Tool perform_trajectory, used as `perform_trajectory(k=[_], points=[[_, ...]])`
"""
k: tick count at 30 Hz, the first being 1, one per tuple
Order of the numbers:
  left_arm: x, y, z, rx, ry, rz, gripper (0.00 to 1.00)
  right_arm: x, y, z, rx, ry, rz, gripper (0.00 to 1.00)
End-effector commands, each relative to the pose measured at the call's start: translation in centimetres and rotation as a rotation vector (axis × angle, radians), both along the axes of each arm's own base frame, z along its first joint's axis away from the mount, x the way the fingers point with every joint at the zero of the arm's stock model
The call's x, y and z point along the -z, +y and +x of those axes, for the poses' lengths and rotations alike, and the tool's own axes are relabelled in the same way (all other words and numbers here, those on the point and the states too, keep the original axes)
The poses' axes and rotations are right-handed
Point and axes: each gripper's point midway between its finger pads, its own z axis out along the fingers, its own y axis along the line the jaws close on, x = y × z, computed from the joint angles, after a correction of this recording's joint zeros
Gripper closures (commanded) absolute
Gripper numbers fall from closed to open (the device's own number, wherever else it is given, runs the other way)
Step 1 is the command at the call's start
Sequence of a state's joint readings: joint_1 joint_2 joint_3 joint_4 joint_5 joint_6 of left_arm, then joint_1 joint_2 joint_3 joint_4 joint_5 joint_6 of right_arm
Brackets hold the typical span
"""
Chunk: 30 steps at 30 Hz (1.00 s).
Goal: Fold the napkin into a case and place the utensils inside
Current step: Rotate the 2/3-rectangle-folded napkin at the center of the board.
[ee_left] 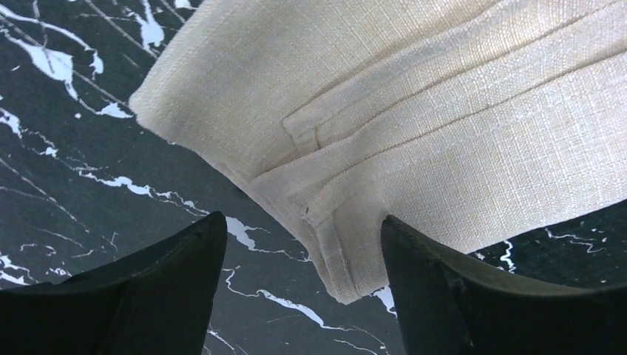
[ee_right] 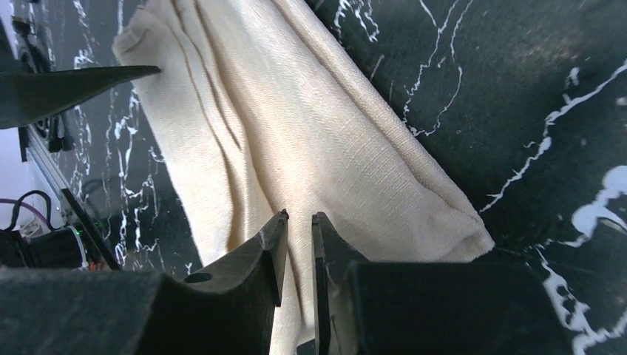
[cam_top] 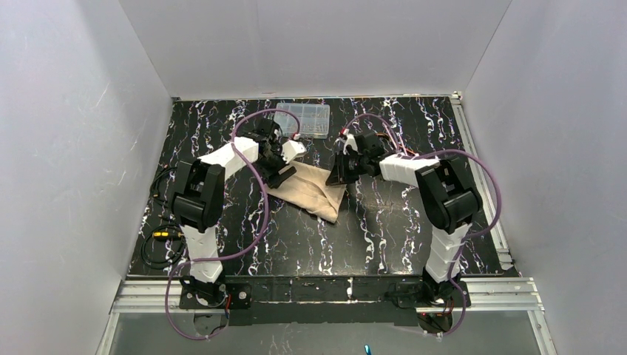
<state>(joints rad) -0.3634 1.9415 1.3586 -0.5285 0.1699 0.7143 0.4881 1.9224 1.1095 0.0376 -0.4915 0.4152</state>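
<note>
napkin (cam_top: pixel 310 191), a beige cloth folded into several flat layers, lies near the middle of the black, white-veined table (cam_top: pixel 399 222), between the two arms. its far edge runs from one claw to the other and the cloth narrows toward the near right.

left claw (cam_top: pixel 281 176) hangs over the far left end of the cloth. in the left wrist view its two dark fingers (ee_left: pixel 170 281) stand wide apart, so the claw is open and grips nothing. a hemmed corner of the cloth points down into the gap between them, with stitched edges stepping one over another. whether either finger touches the cloth cannot be told.

right claw (cam_top: pixel 341 171) sits at the far right end of the cloth. in the right wrist view its fingers (ee_right: pixel 255 259) are drawn in to a thin slit, and cloth shows beyond that slit, so the claw is nearly closed but does not grip the napkin. from there the cloth runs away in long soft creases to its other end, where the pointed tip of one left finger (ee_right: pixel 81 83) reaches in just beside the far corner. a rounded folded end lies on the table to the right of the fingers.

a clear plastic box (cam_top: pixel 303 120) with small compartments stands at the far edge of the table, well apart from the cloth. purple cables (cam_top: pixel 248 151) loop along both arms.
</note>
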Motion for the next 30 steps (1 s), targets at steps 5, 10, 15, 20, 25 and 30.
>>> perform_trajectory(k=[5, 10, 15, 20, 25, 30], points=[[-6.8, 1.5, 0.4, -0.106, -0.085, -0.039, 0.13, -6.2, -0.1, 3.5, 0.048, -0.157, 0.035, 0.72], [-8.0, 1.7, -1.3, -0.127, -0.016, -0.057, 0.12, -3.2, -0.9, 2.9, 0.065, -0.115, -0.023, 0.75], [-6.9, 0.7, -5.8, -0.079, 0.172, -0.114, 0.12, -0.7, -2.3, 2.9, 0.092, -0.109, -0.116, 0.78], [-3.2, 1.4, -7.9, -0.042, 0.247, -0.051, 0.16, 1.7, -3.3, 1.7, 0.096, -0.048, -0.175, 0.81], [-1.3, 2.4, -5.3, -0.052, 0.174, 0.029, 0.19, 3.2, -4.3, 0.0, 0.093, 0.008, -0.223, 0.83], [-0.1, 2.4, -1.7, -0.064, 0.102, 0.075, 0.21, 3.3, -4.5, -4.1, 0.079, 0.068, -0.212, 0.85]])
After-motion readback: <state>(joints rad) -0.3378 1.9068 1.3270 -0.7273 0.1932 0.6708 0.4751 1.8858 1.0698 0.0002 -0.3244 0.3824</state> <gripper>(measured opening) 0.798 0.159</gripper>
